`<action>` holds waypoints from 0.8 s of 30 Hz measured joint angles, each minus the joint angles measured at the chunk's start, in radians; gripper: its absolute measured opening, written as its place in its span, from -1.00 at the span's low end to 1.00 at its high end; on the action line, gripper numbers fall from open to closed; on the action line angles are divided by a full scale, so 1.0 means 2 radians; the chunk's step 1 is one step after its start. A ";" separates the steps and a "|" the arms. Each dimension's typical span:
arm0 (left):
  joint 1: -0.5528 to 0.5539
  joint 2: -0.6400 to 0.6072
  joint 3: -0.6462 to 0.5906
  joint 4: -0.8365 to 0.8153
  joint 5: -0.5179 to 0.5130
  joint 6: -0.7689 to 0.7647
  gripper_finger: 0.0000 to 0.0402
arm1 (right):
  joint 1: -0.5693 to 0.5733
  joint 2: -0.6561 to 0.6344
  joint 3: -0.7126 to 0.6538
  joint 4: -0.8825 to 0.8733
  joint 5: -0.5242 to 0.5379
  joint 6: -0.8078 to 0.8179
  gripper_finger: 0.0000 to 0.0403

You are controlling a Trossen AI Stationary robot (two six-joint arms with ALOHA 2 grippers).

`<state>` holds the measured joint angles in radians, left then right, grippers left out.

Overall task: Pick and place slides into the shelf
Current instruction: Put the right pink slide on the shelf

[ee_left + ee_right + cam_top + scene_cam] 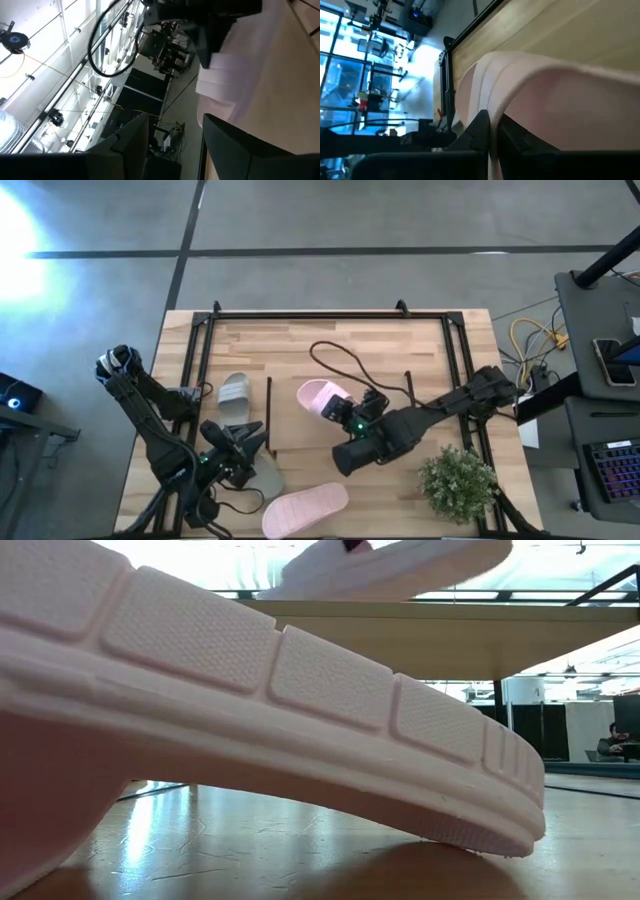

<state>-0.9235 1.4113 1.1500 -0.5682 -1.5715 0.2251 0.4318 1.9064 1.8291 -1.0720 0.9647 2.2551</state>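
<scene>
The right gripper (338,412) is clamped on the strap of 1 pale pink slide (322,397), lifted above the shelf (330,340).

Two slides are pale pink, one (322,398) held above the light wooden shelf top (400,340) and one (305,508) near the table's front edge, its sole moulded in finely textured blocks. Two others (235,393) are grey-green, the bushy plant (458,480) green, the arms and frames black
</scene>
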 joint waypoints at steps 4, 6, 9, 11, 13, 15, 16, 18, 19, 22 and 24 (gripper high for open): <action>0.004 0.000 0.000 0.000 0.001 0.010 -0.14 | -0.005 0.000 -0.032 0.022 -0.010 -0.001 -0.93; 0.005 0.000 0.002 0.000 0.021 0.010 -0.14 | -0.007 0.000 -0.040 0.024 -0.013 -0.005 -0.93; 0.010 0.000 0.017 0.002 0.081 0.008 -0.14 | -0.007 0.000 -0.041 0.026 -0.015 -0.015 -0.93; 0.016 0.000 0.028 0.006 0.089 0.008 -0.14 | -0.008 0.000 -0.041 0.027 -0.015 -0.025 -0.93; 0.027 -0.001 0.037 0.006 0.089 0.008 -0.14 | -0.008 0.000 -0.038 0.027 -0.019 -0.031 -0.93; 0.037 -0.003 0.045 0.006 0.089 0.008 -0.14 | -0.008 0.000 -0.038 0.026 -0.028 -0.033 -0.91; 0.042 -0.004 0.048 0.005 0.089 0.008 -0.14 | -0.009 0.000 -0.039 0.026 -0.029 -0.032 -0.89; 0.049 -0.004 0.054 0.005 0.088 0.008 -0.14 | -0.009 0.000 -0.041 0.024 -0.032 -0.030 -0.80; 0.052 -0.004 0.056 0.005 0.088 0.009 -0.14 | -0.009 0.000 -0.041 0.024 -0.034 -0.030 -0.73; 0.057 -0.004 0.055 0.004 0.090 0.009 -0.14 | -0.009 -0.002 -0.041 0.026 -0.038 -0.032 -0.50; 0.060 -0.004 0.052 0.002 0.090 0.009 -0.14 | -0.009 -0.006 -0.040 0.022 -0.048 -0.031 -0.35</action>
<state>-0.8044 1.4033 1.2540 -0.5648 -1.3920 0.2428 0.4133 1.8944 1.7483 -1.0287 0.8693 2.1940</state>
